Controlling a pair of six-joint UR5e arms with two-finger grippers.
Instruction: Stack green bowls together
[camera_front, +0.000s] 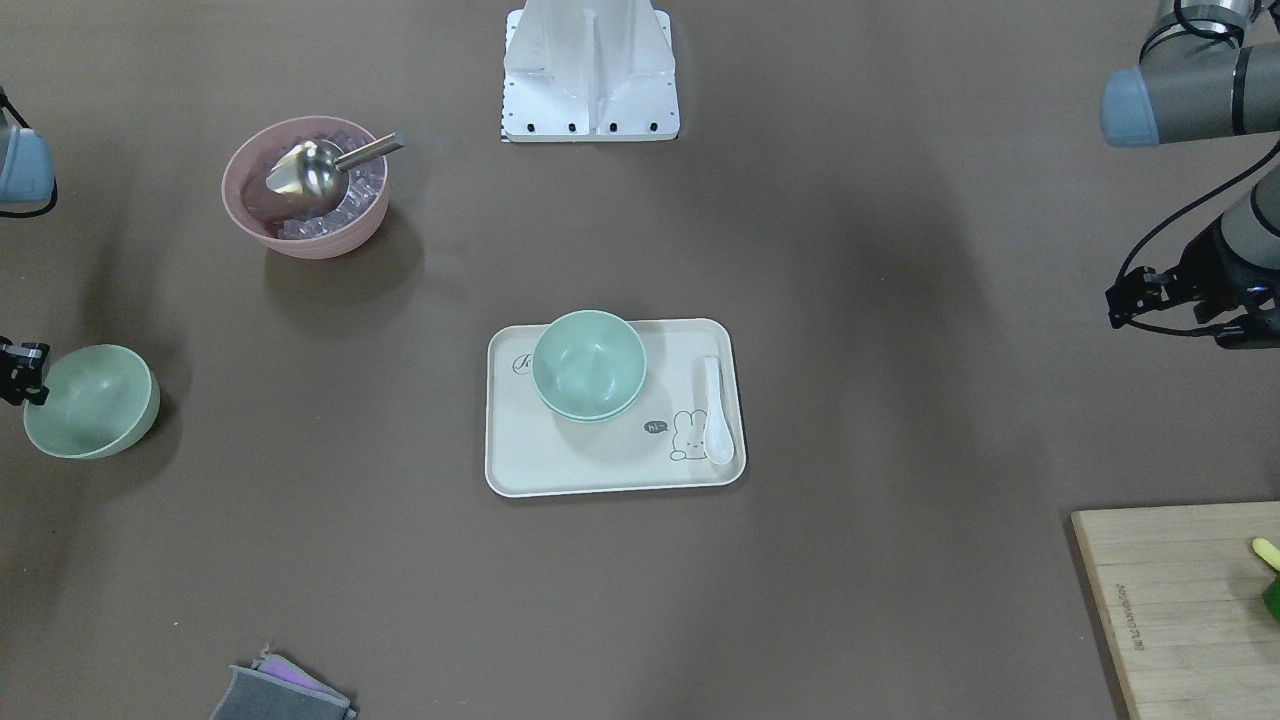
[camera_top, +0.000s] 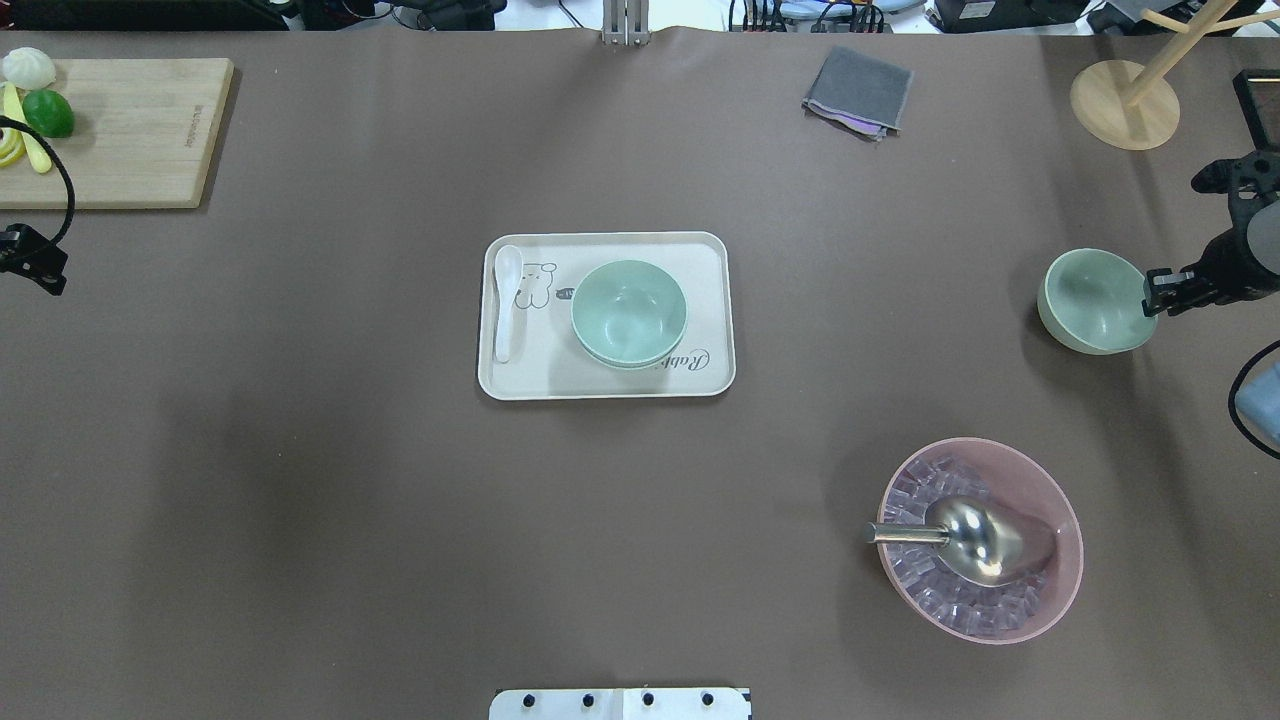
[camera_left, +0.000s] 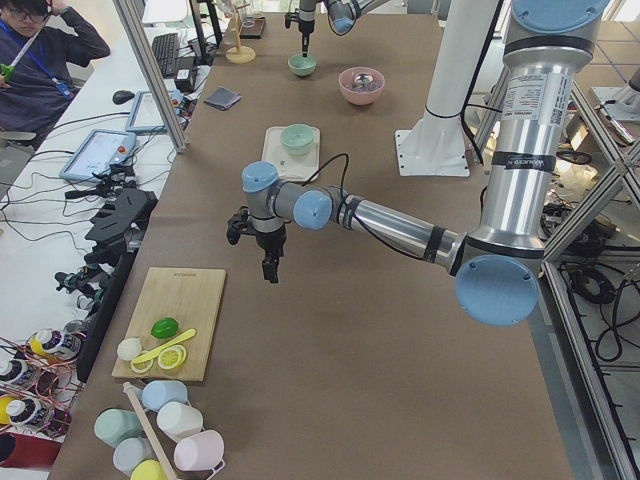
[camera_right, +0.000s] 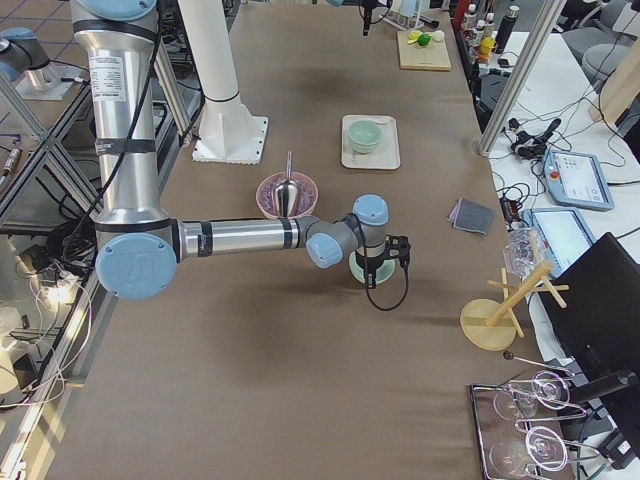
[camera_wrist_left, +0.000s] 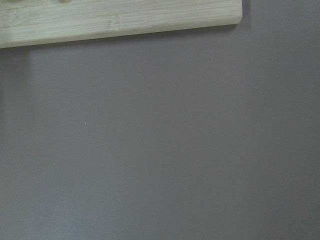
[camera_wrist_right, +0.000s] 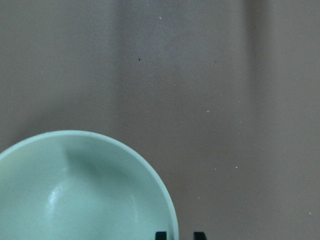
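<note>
Right claw (camera_top: 1158, 293): closing, jaws astride the near rim of one small round pale-green plastic bowl (camera_top: 1093, 300) on the bench (camera_top: 300, 500). The bowl's body lies just inward of this claw. Two like green bowls (camera_top: 629, 312) are nested on a cream rectangular tray (camera_top: 705, 380), well beyond it the same way. Left claw (camera_top: 30, 262): farthest off, state cannot be told.

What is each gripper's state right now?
Left gripper: cannot be told whether open or closed; nothing visible in it.
Right gripper: closing, fingers either side of the rim of the lone green bowl.
</note>
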